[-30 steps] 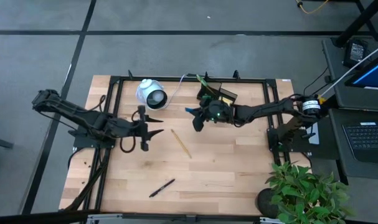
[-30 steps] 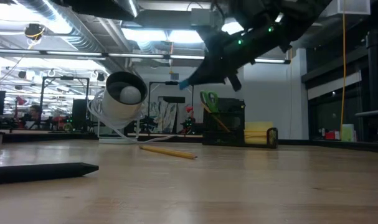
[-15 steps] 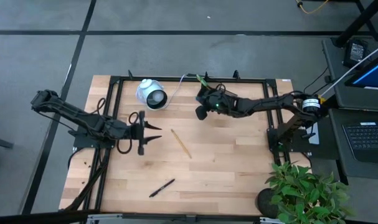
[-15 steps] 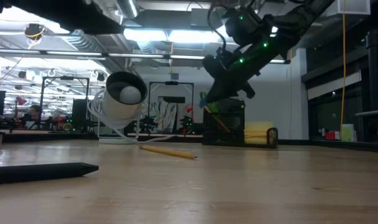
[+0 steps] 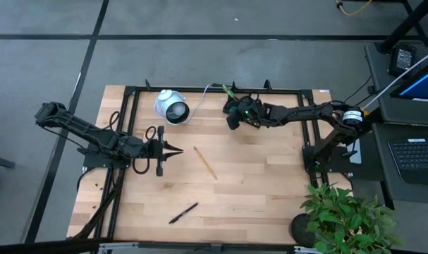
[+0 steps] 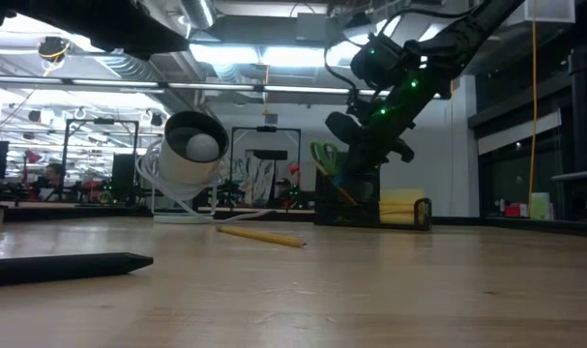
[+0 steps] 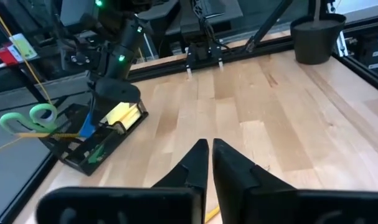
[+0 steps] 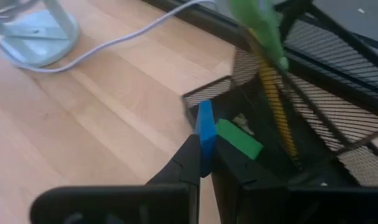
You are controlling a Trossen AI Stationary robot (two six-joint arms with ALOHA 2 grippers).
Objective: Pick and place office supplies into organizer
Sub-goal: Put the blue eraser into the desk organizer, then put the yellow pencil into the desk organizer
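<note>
My right gripper (image 8: 201,163) is shut on a small blue eraser (image 8: 205,130) just over the near wall of the black mesh organizer (image 8: 313,118), at the table's far middle (image 5: 250,106). Inside the organizer stand green-handled scissors (image 8: 256,25) and a pencil (image 8: 277,106), with a green block (image 8: 238,140) and a yellow sticky pad (image 7: 123,113). A pencil (image 5: 205,162) and a black pen (image 5: 182,212) lie flat on the wood. My left gripper (image 5: 177,149) hovers shut at the table's left, with nothing between its fingers (image 7: 208,152). My right gripper pinches the blue eraser's flat sides (image 8: 205,146) between its two fingertips, and the eraser's free end sticks out past them. The fingers slant down from the table's right side. The eraser is lifted clear, at the organizer's wall.
A white round device (image 5: 171,107) with a cable stands at the far left of the table. Black frame rails (image 5: 214,89) run along the table's far edge and sides. A potted plant (image 5: 340,215) stands at the near right corner. Bare wood lies between the arms.
My right gripper has carried the blue eraser toward the far edge and the organizer, tipping its fingers further down. My left gripper has shut its fingers from partly open and sunk a little.
</note>
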